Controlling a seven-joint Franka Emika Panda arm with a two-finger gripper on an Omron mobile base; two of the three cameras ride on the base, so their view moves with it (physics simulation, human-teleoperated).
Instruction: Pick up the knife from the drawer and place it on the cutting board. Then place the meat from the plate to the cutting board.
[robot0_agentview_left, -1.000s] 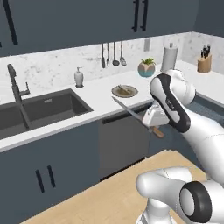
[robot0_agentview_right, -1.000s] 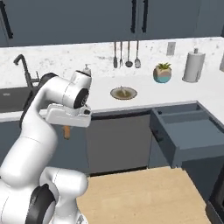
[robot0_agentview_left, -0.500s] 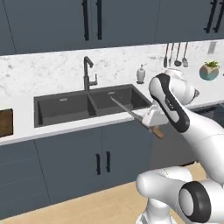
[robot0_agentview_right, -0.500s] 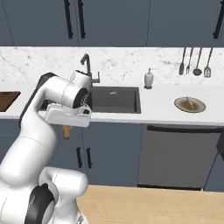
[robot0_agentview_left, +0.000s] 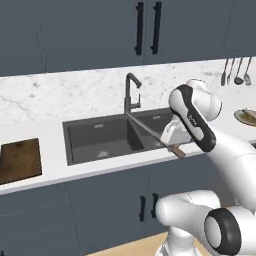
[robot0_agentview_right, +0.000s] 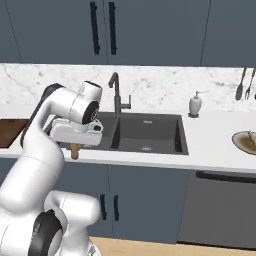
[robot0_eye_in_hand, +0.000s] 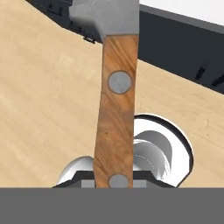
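My gripper (robot0_agentview_left: 172, 139) is shut on the knife (robot0_agentview_left: 150, 132) and holds it in the air in front of the sink. The grey blade points up and left toward the faucet, and the tan wooden handle (robot0_eye_in_hand: 116, 109) fills the middle of the hand view. From the right base view the handle end (robot0_agentview_right: 74, 151) sticks out under the gripper (robot0_agentview_right: 75, 134). The dark brown cutting board (robot0_agentview_left: 18, 160) lies on the counter at the far left, also at the left edge (robot0_agentview_right: 9, 132). The plate (robot0_agentview_right: 247, 142) sits at the far right, cut off by the edge (robot0_agentview_left: 246, 118). The meat is too small to make out. The drawer is out of view.
A dark double sink (robot0_agentview_left: 112, 136) with a black faucet (robot0_agentview_left: 131, 95) lies between board and plate. A soap bottle (robot0_agentview_right: 195, 105) stands right of the sink, and utensils (robot0_agentview_left: 235, 72) hang on the wall. Slate-blue cabinets are above and below the counter.
The whole scene has slid right in both base views as the camera moved left. The plate went to the right edge and the cutting board came into view. The knife stays in the gripper.
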